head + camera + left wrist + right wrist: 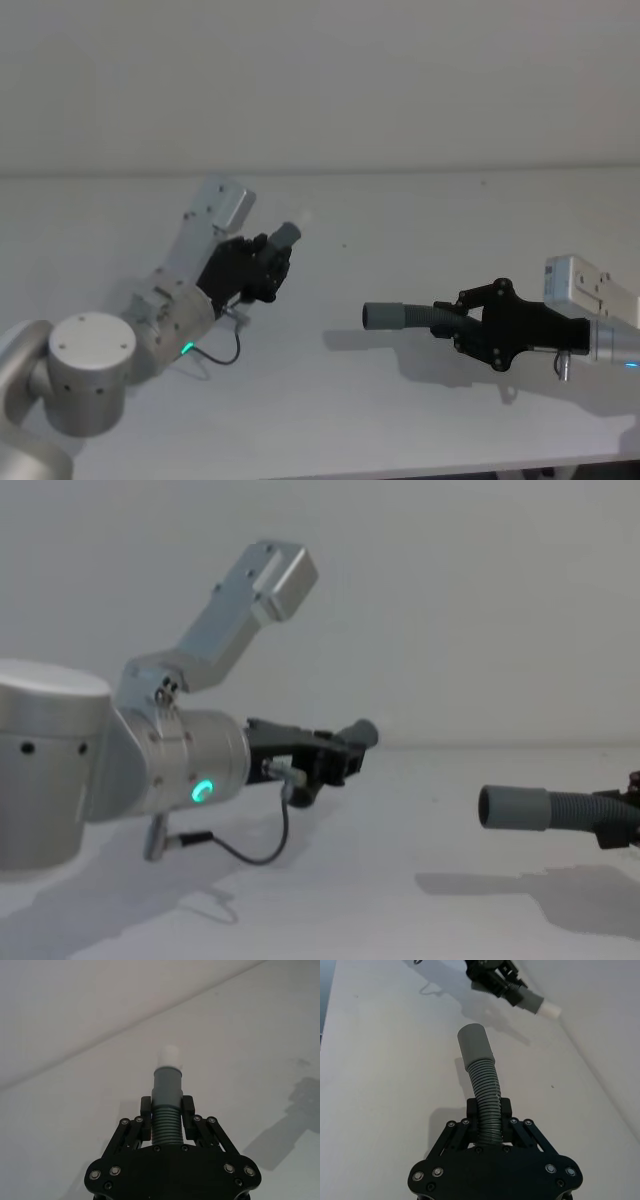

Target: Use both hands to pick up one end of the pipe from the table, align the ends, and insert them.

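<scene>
My left gripper (pixel 266 262) is shut on one ribbed grey pipe piece (pixel 165 1122), held off the table (pixel 420 215). Its narrow cuff (pixel 285 236) with the white tip (pixel 170 1054) points up and away. My right gripper (pixel 452 320) is shut on the other pipe piece (pixel 486 1100), low over the table at the right. That piece's wide grey cuff (pixel 383 315) points left. The two ends are well apart and not in line. The chest view has the left gripper (pixel 335 756) at centre and the wide cuff (pixel 512 807) at the right. The right wrist view also catches the left gripper (pixel 496 982) and the white tip (pixel 549 1009) farther off.
A thin black cable (pixel 226 353) loops below the left wrist, clear of the table. The pale wall (pixel 320 80) rises behind the table's far edge. The table's front edge runs along the bottom of the head view.
</scene>
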### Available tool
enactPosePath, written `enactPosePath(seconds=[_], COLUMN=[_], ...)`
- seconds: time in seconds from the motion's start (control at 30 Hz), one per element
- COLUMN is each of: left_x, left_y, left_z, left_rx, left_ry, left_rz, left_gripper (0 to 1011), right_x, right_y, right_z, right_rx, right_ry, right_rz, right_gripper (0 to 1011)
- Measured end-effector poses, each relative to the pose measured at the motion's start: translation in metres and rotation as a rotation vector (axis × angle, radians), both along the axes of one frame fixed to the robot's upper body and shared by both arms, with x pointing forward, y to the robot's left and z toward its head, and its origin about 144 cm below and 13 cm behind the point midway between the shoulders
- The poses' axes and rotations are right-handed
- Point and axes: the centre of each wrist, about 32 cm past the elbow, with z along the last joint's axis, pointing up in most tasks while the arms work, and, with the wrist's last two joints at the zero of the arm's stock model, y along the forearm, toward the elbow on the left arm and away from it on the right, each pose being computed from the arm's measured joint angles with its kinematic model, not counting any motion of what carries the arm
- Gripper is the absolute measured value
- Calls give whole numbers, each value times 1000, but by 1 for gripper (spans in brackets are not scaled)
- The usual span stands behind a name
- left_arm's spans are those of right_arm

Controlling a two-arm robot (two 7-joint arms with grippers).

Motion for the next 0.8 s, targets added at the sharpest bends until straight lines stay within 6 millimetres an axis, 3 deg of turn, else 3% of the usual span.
enactPosePath(seconds=[0.8], left_x=[48], left_y=[59], left_z=[44], left_rx=[60], left_ry=[-98], left_rz=[-384], left_gripper=[327], right_x=[0], right_y=[0], right_z=[0], right_rx=[0], right_ry=[0], right_rz=[0], right_gripper=[233])
